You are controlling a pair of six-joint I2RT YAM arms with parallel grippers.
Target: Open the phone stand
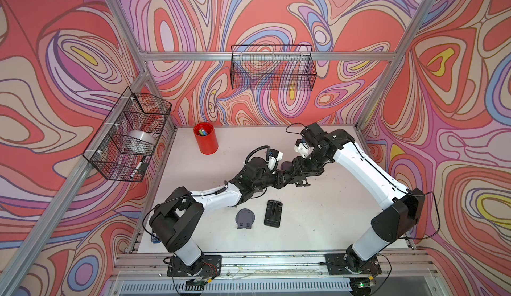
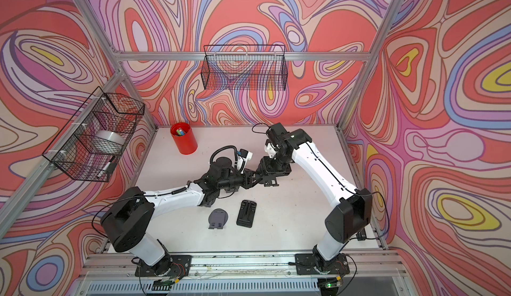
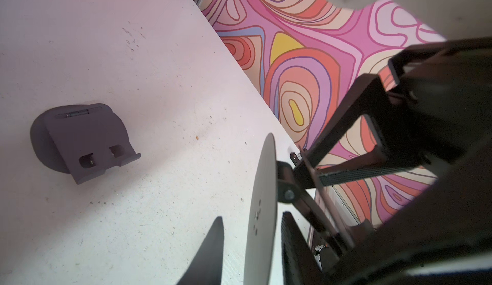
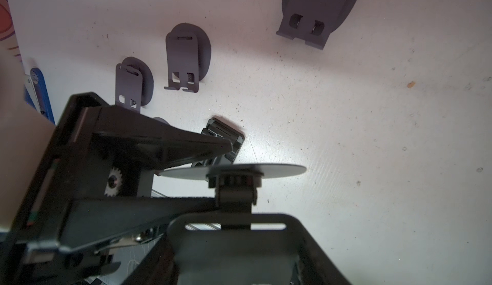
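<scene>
You have the phone stand (image 3: 261, 190) up off the table (image 1: 331, 211), over its middle, between both arms. The left gripper (image 3: 251, 217) straddles the round base disc with its jaws part open. 1 finger (image 3: 210, 249) shows table between itself and the disc, so it is not clamped. The right gripper (image 1: 293, 170) seems to carry the stand by its back plate, jaws set fairly wide across it, though in its own wrist view you can hardly tell fingers from plate.

The stand looks partly unfolded, with the plate angled away from the disc at the hinge. To do this step well, I would close the left jaws on the disc close to the hinge and make the right grip the fixed one. Then swing the disc about the hinge pin rather than pulling the 2 parts apart; a loose hold on so thin a disc may slip.

Toward the near edge lie a folded grey stand (image 1: 245, 219) and a black stand (image 1: 273, 213), just beside each other. The right wrist view shows 3 more grey stands (image 4: 183, 57). A red cup (image 1: 206, 138) of pens stands near the far left corner. The table is white and scuffed. A wire basket (image 1: 130, 134) hangs on the left swirl-patterned wall, another on the back wall.
</scene>
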